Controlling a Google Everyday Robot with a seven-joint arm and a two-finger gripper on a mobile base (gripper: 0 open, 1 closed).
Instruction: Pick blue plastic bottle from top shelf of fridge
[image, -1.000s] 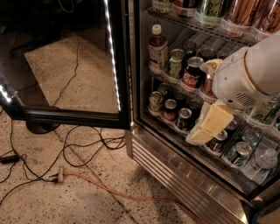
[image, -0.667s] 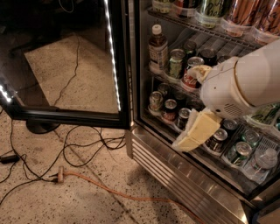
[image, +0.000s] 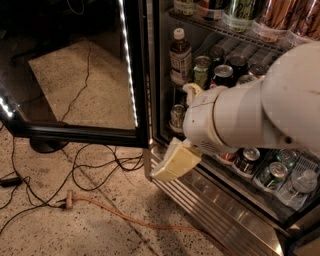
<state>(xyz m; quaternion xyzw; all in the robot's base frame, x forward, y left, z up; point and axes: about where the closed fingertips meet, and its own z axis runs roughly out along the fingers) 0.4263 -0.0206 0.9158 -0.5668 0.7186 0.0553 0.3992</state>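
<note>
Brown plastic bottle (image: 180, 54) stood upright at the left end of a wire shelf in the open fridge (image: 210, 200), just beside cans (image: 223, 75). Gripper (image: 176, 161) hung lower, by the door (image: 75, 133) corner, apart from the bottle. The jaws were open.

Claw (image: 176, 162) low before fridge (image: 206, 198) — bottle (image: 180, 56) shelved above-left.

No legible text or brand: pale label on brown plastic bottle (image: 180, 56), upper centre, unreadable; prints on cans (image: 223, 75) likewise. Gripper (image: 176, 162) lower centre, before fridge (image: 215, 202) base.
</note>
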